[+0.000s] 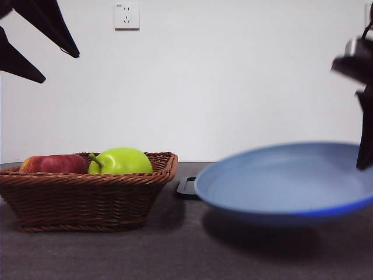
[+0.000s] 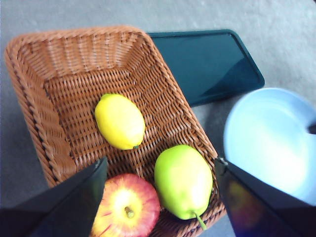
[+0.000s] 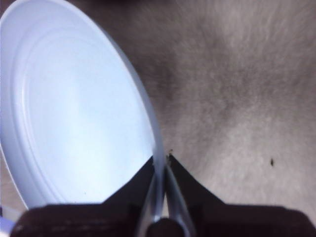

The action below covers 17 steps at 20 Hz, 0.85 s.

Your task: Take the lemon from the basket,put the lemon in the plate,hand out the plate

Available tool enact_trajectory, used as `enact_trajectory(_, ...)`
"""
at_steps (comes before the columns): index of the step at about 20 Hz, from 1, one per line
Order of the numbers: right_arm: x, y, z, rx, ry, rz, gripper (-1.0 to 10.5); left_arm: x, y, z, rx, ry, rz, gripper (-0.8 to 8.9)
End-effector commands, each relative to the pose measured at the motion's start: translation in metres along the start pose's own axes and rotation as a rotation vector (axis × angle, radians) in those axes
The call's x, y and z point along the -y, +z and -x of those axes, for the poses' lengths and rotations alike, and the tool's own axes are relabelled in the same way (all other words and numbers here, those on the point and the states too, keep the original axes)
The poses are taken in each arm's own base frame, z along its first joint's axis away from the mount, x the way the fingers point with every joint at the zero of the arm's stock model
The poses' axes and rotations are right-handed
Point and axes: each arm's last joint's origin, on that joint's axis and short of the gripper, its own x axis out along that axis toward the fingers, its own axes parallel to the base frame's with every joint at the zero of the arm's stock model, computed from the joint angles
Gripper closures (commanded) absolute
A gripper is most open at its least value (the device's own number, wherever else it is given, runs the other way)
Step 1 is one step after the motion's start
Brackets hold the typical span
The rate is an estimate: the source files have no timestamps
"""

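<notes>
Right gripper [image 3: 162, 160] grips plate [image 3: 74, 113] — lemon [image 2: 120, 121] in basket [image 2: 64, 74]

Front view: lemon [image 2: 120, 121] hidden behind basket [image 1: 81, 198] wall. Tray [image 1: 187, 188] mostly hidden behind plate [image 1: 280, 192]; only dark corner shows. Plate blurred, cut off at right edge. Right gripper [image 3: 162, 160] blurred, cut off in front view. Left gripper [image 2: 160, 197] jaws cut off by bottom edge of left wrist view. Apple [image 2: 127, 207] partly covered by one jaw there.
</notes>
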Motion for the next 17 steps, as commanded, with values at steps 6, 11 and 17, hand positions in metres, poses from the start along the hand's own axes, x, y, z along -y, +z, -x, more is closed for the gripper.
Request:
enact_trajectory(6, -0.014, -0.019, 0.043, 0.120, 0.021, 0.048, 9.4, 0.001, 0.036, -0.063, -0.130, 0.076, 0.015, 4.33)
enact_trajectory(11, -0.018, -0.033, 0.058, 0.138, 0.024, 0.055, 9.4, 0.006, 0.053, -0.116, -0.246, 0.192, -0.038, 4.33)
enact_trajectory(17, -0.019, -0.038, 0.064, 0.146, 0.025, 0.059, 9.4, 0.005, 0.044, -0.172, -0.371, 0.277, -0.069, 4.33)
